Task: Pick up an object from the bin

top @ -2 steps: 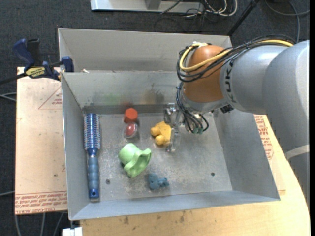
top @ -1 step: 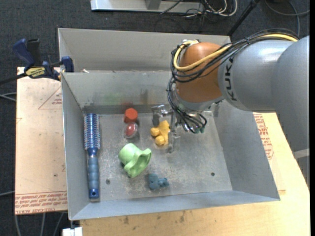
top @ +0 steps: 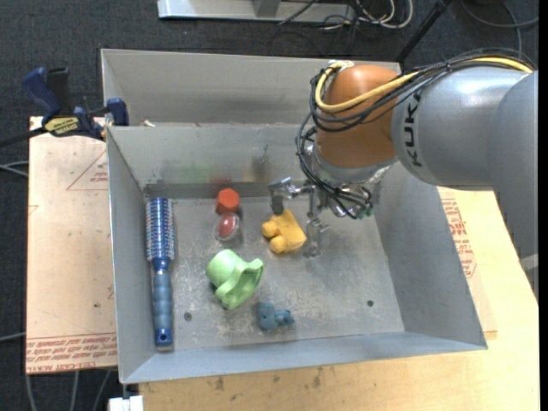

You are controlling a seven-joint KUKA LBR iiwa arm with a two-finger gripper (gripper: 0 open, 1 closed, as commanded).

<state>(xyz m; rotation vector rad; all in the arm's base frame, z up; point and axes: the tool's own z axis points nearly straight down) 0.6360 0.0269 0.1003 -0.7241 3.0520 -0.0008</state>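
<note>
My gripper (top: 295, 217) hangs low over the middle of the bin, open, with one finger (top: 277, 199) toward the back and the other finger (top: 313, 235) toward the front right. A small yellow toy-like lump (top: 284, 233) lies on the bin floor just below and between them, its right side close to the nearer finger. Whether the fingers touch it I cannot tell. A small clear bottle with a red cap (top: 227, 214) stands a little to the left of the yellow lump.
A light green cup-shaped thing (top: 234, 277) lies in front of the bottle. A small blue-grey figure (top: 275, 317) sits near the front wall. A long blue hairbrush (top: 160, 268) lies along the left wall. The arm's orange cover and cables hang above the bin's back right.
</note>
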